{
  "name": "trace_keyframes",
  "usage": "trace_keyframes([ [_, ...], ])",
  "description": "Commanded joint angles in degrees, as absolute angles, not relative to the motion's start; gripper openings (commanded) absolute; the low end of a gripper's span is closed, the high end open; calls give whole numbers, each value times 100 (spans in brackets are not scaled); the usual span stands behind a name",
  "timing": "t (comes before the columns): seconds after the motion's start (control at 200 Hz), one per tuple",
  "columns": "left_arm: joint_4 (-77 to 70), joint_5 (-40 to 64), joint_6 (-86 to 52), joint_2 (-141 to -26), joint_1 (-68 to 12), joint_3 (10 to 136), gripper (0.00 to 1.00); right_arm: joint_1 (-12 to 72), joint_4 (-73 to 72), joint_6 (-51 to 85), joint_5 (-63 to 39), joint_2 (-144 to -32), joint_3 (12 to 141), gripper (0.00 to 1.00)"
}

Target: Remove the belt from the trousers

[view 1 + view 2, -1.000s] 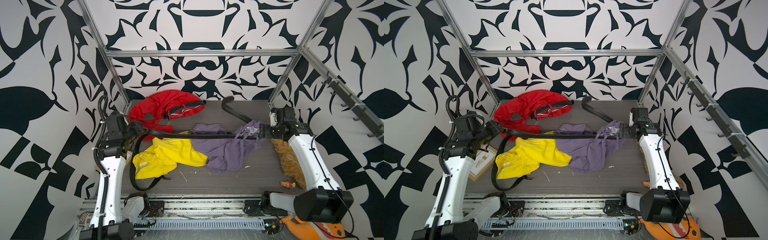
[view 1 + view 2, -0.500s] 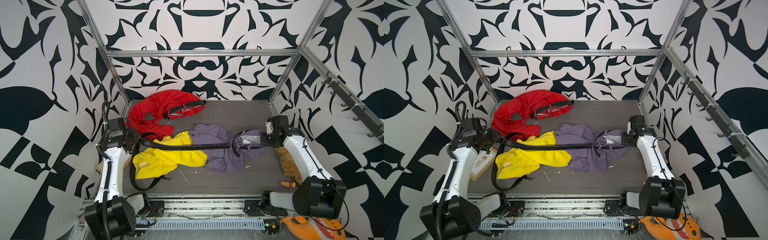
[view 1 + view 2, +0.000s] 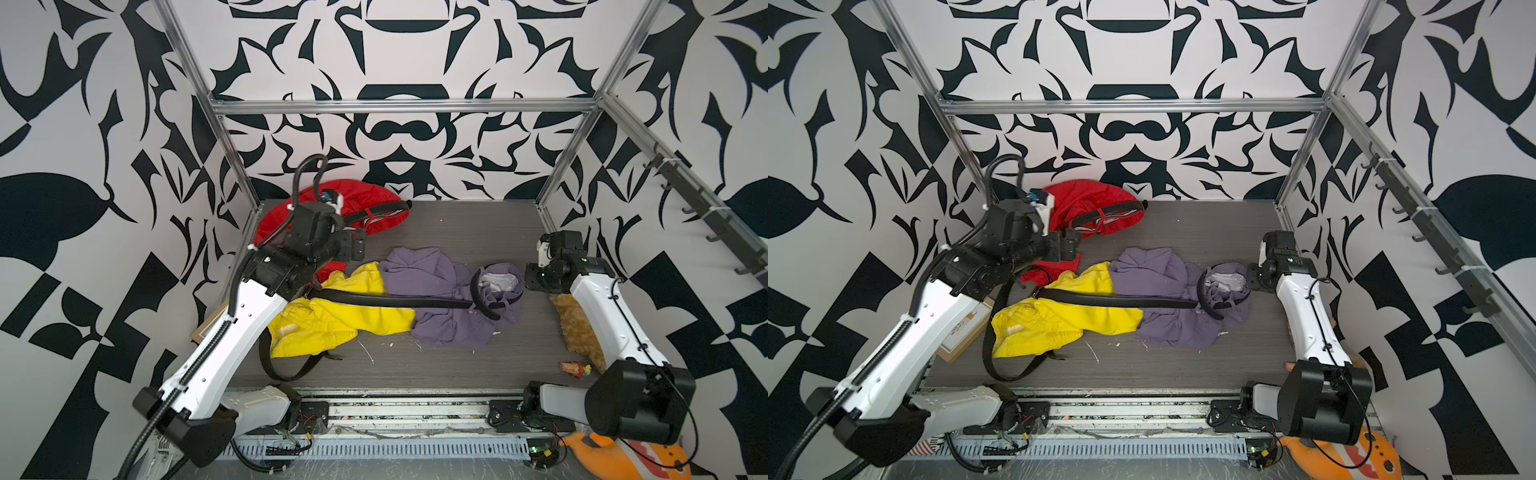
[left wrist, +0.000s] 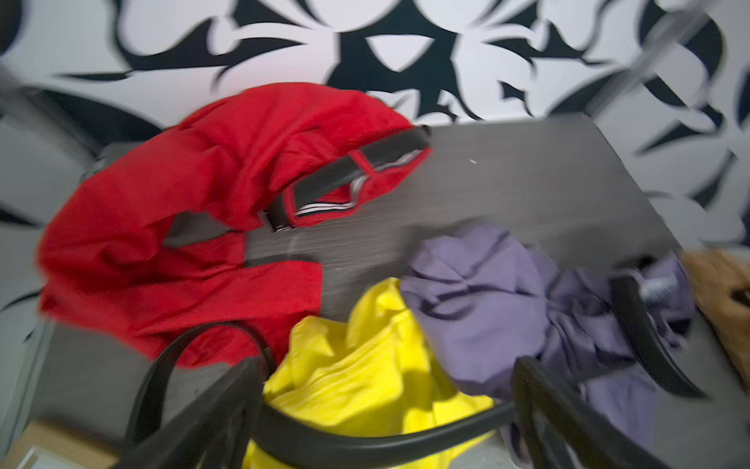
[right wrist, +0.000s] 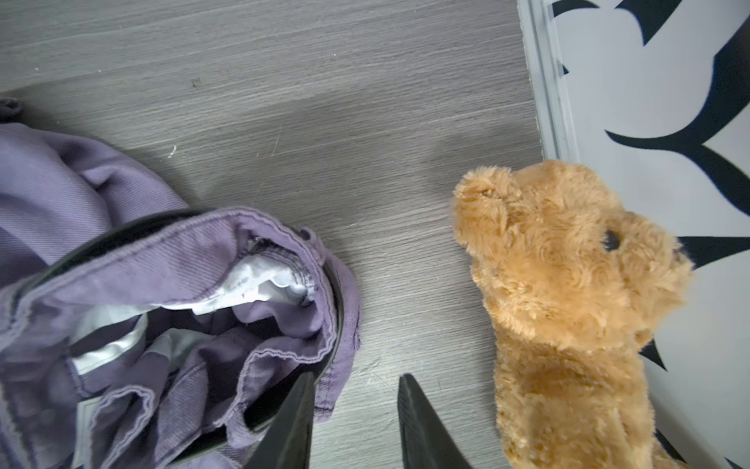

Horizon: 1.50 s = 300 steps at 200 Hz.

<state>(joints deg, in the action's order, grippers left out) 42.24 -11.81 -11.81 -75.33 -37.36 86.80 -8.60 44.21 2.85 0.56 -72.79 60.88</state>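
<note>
A grey wood-grain table [image 3: 457, 232] inside black-and-white patterned walls [image 3: 399, 62] holds three trousers (red pair [image 3: 365, 193], yellow pair [image 3: 332, 322], purple pair [image 3: 440, 328]), one teddy bear [image 5: 568, 284] and three belts, the task belt [image 3: 395, 300] round the purple waist and across the yellow, while the left gripper [image 4: 389, 365] gapes wide and the right gripper [image 5: 357, 377] stands partly parted, both empty.

Black belt [image 3: 386, 300]; purple trousers [image 3: 440, 328] with white lining; yellow garment [image 3: 332, 324]; red garment [image 4: 203, 182]; tan plush bear [image 5: 568, 264]; grey wood-grain desk [image 3: 457, 224]; black-and-white swirl-patterned walls [image 3: 399, 62].
</note>
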Motion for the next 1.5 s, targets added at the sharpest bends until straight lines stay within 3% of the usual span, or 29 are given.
trace_keyframes([
  [0.0, 4716, -475, -60, -8900, -4746, 9223, 99, -870, 4328, 361, -177, -7185, 6132, 42],
  [0.15, 5377, -179, 833, -10577, -5583, 10361, 99, -870, 4344, 370, -315, -7095, 6100, 47],
  [0.355, 5126, 1028, 926, -11653, -5643, 10973, 98, -861, 4353, 404, -497, -7028, 6066, 51],
  [0.55, 4789, 460, 835, -11919, -5660, 10760, 92, -849, 4294, 422, -592, -6944, 6007, 53],
  [0.87, 4414, 798, 800, -12136, -5694, 10621, 57, -848, 4192, 466, -608, -6875, 5855, 54],
  [1.035, 4456, 903, 795, -12242, -5748, 10511, 48, -847, 4167, 492, -604, -6863, 5814, 55],
  [1.12, 4465, 816, 758, -12271, -5766, 10445, 36, -848, 4103, 525, -611, -6876, 5745, 56],
  [1.265, 4396, 599, 715, -12116, -5783, 10284, 0, -818, 3935, 554, -682, -7026, 5630, 67],
  [1.495, 4137, 209, 741, -11267, -5886, 9794, 0, -368, 3691, 587, -486, -7497, 5465, 69],
])
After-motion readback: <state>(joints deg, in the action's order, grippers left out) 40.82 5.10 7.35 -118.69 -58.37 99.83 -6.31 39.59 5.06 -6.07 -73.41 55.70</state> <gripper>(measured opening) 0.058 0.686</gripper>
